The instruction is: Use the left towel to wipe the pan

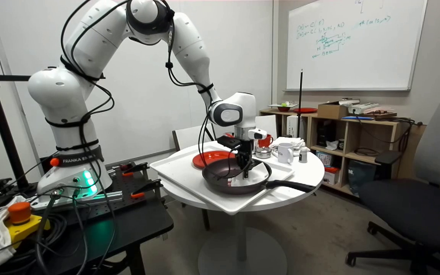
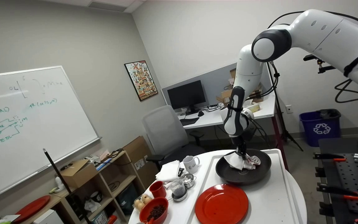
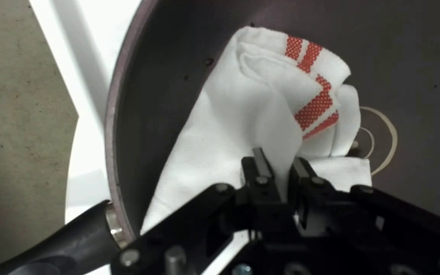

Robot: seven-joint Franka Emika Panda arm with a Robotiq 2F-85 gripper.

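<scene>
One white, red-striped towel (image 3: 220, 126), rumpled inside the dark, speck-dotted pan (image 2: 244, 178), is pinched by the gripper (image 3: 279, 161)

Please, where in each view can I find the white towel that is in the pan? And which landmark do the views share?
In an exterior view: white towel just right of centre, below the middle.
In an exterior view: white towel right of centre, higher in the picture than the red plate.
Wrist view: white towel in the middle, jaws covering part.
Shared landmark: the black pan, around it.
</scene>
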